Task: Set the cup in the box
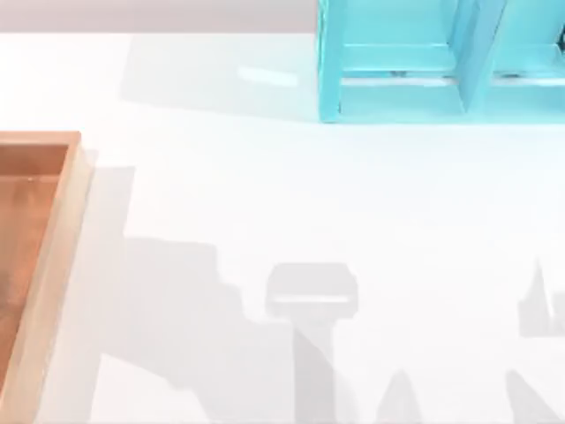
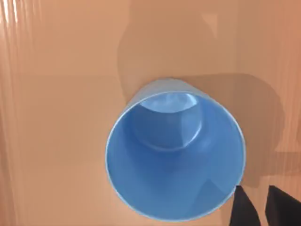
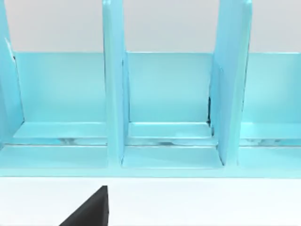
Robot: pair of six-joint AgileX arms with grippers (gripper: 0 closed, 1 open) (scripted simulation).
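The small blue cup [image 2: 175, 155] appears in the left wrist view from above, its round mouth open toward the camera, over the orange-brown inside of the box [image 2: 56, 94]. Whether it rests on the floor or hangs above it I cannot tell. Dark parts of my left gripper [image 2: 262, 205] show right beside the cup's rim. In the top view the box [image 1: 62, 230], with its light wooden rim, lies at the table's left edge. A dark part of my right gripper [image 3: 89, 212] shows above the white table, facing the shelf.
A light-blue shelf unit [image 1: 397, 88] with upright dividers stands at the back right of the table; the right wrist view looks straight into its compartments [image 3: 164, 94]. Grey arm shadows fall across the white table's front half [image 1: 309, 300].
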